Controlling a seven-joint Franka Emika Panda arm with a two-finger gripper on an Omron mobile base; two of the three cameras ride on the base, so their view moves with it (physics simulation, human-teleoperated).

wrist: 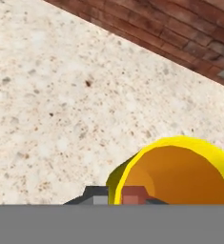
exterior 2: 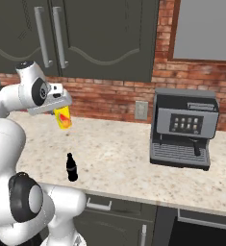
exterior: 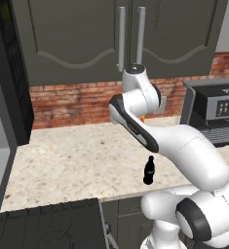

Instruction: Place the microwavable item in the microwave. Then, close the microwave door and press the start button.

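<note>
My gripper (exterior 2: 58, 108) is shut on the yellow cup (exterior 2: 63, 118) and holds it tilted in the air above the speckled counter (exterior 2: 119, 158), near the brick wall. In the hand view the cup's open rim and orange inside (wrist: 180, 174) sit right over the fingertips (wrist: 98, 196), with bare counter beyond. In the left base view my own arm hides all but an orange sliver of the cup (exterior: 143, 116). A dark glass panel with a grey frame (exterior: 11, 82) stands at that view's left edge: the microwave door, swung open. The cavity and keypad are out of view.
A small black bottle (exterior 2: 71, 167) stands near the counter's front edge, below the cup. A black coffee machine (exterior 2: 184, 129) sits at the right. Dark cabinet doors with steel handles (exterior 2: 49, 36) hang overhead. A dark grated surface (exterior: 47, 223) lies at front left.
</note>
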